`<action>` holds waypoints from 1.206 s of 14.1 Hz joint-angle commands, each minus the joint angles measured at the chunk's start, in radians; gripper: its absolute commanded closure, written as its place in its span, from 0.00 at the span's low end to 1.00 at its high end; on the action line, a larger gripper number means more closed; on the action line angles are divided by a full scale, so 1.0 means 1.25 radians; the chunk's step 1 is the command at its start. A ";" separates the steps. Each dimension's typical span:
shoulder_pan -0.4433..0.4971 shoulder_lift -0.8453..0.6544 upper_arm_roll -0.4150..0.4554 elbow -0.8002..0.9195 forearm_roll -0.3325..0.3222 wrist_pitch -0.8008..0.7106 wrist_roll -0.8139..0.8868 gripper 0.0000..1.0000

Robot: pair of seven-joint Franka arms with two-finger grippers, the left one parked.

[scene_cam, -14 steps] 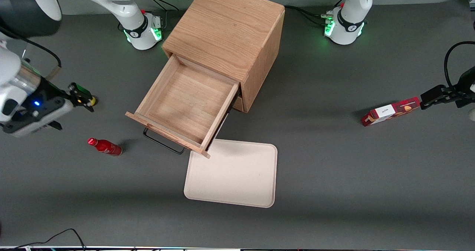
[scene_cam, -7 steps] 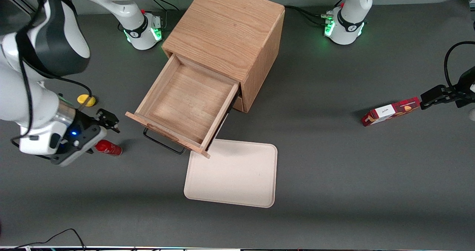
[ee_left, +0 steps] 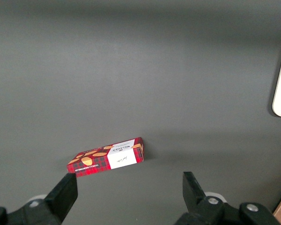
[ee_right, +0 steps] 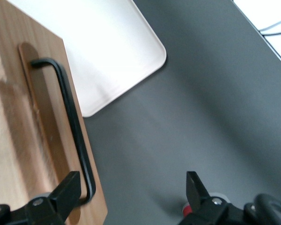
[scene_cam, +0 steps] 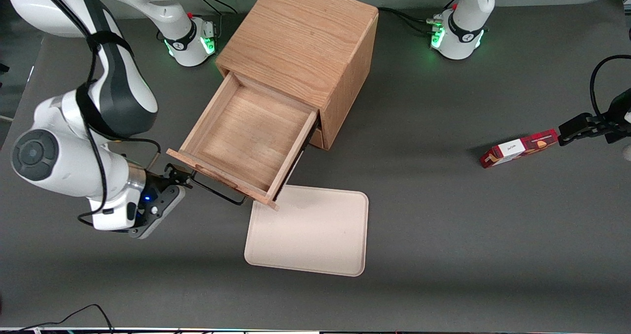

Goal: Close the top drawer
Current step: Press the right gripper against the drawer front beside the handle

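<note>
Working arm bent low, claw (scene_cam: pixel 180 174) spread wide at the drawer's corner.

The right arm rises from its base, arches up and folds down toward the front camera, its big round elbow joint turned to face that camera. The white forearm drops into the wrist, where a small blue light glows, and the black claw points almost straight down. In the right wrist view the claw (ee_right: pixel 136 190) stands open, its two dark fingers (ee_right: pixel 196 190) well apart, one finger at the end of the drawer's black handle (ee_right: pixel 70 122), whether touching it cannot be told.
</note>
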State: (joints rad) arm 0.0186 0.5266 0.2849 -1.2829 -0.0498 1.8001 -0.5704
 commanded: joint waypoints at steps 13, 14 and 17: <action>0.006 0.094 0.026 0.045 0.075 0.002 -0.017 0.00; 0.006 0.094 0.025 0.045 0.075 -0.008 -0.019 0.00; 0.007 0.094 0.021 0.043 0.074 -0.025 -0.039 0.00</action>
State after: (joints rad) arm 0.0196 0.6263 0.3185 -1.2615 0.0276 1.7922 -0.5798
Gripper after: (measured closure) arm 0.000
